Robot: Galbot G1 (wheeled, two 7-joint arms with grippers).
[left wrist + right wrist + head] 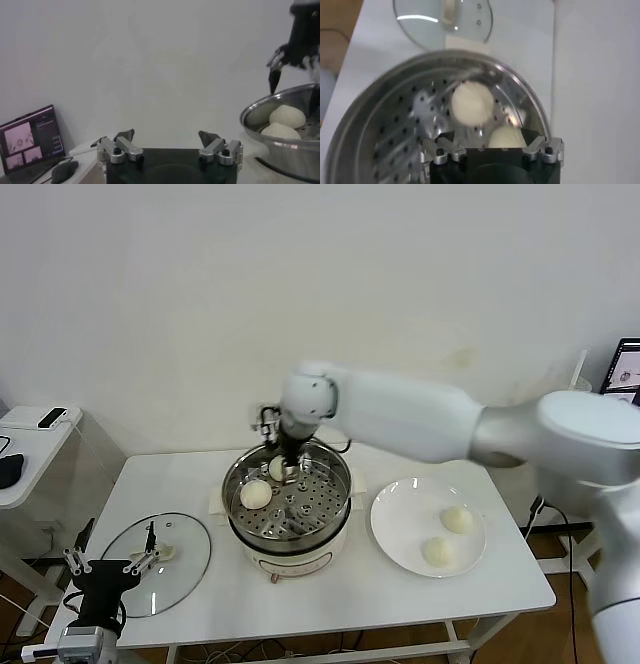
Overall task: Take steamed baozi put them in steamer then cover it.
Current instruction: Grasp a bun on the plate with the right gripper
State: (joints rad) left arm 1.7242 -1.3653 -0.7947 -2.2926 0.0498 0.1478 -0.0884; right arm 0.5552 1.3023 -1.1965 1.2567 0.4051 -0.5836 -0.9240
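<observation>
The right gripper (284, 466) hangs over the far side of the steamer (236, 484), its jaws spread apart and holding nothing. Directly beneath its fingertips, one baozi (506, 136) lies on the perforated tray, partly hidden by the gripper body. A second baozi (472, 103) sits just beside it on the tray, free and plainly visible. Two more baozi (457, 519) rest on a white plate (400, 529), well off to the outer side of that gripper. The left gripper (112, 564) waits raised at the table's near corner, jaws wide and empty, just beside the glass cover (185, 569), which lies flat on the table; the cover's near edge is hidden behind that gripper.
</observation>
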